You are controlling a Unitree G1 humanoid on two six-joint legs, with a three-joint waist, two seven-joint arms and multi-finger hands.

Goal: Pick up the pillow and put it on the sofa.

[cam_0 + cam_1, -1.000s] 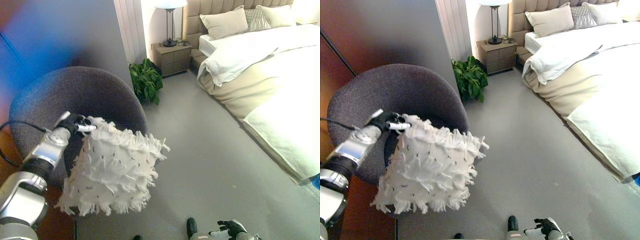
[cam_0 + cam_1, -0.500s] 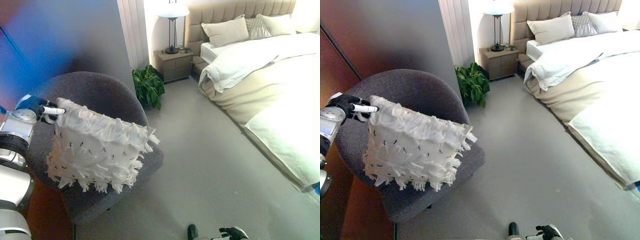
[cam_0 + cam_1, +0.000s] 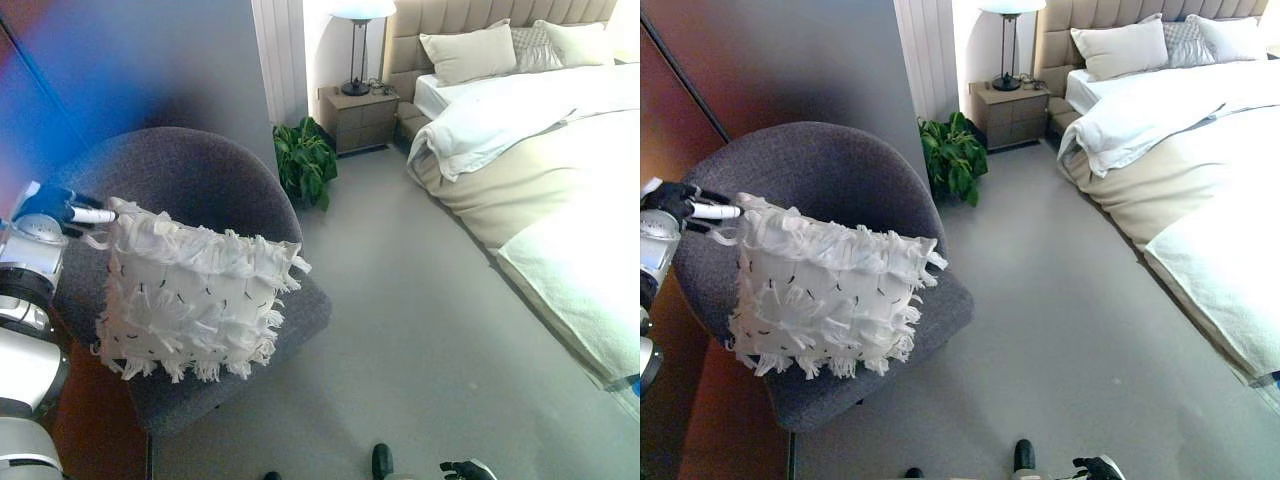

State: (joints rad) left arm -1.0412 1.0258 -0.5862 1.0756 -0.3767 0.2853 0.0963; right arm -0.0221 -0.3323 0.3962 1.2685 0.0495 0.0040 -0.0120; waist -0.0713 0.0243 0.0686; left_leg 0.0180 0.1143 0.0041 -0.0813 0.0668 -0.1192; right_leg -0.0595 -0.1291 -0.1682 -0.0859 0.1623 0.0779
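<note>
Left hand (image 3: 685, 208): just letting go of the upper left corner of the pillow (image 3: 825, 297). Right hand (image 3: 1098, 467): at bottom edge, finger state not discernible. Left eye view blurred the left hand; right eye view showed it plainly. Pillow: white, fringed, resting on the seat of the grey armchair (image 3: 840, 180), long axis sloping down rightward. Room: grey floor (image 3: 1060, 330), potted plant (image 3: 953, 155), nightstand (image 3: 1010, 112), lamp (image 3: 1011, 40), bed (image 3: 1180, 150).
</note>
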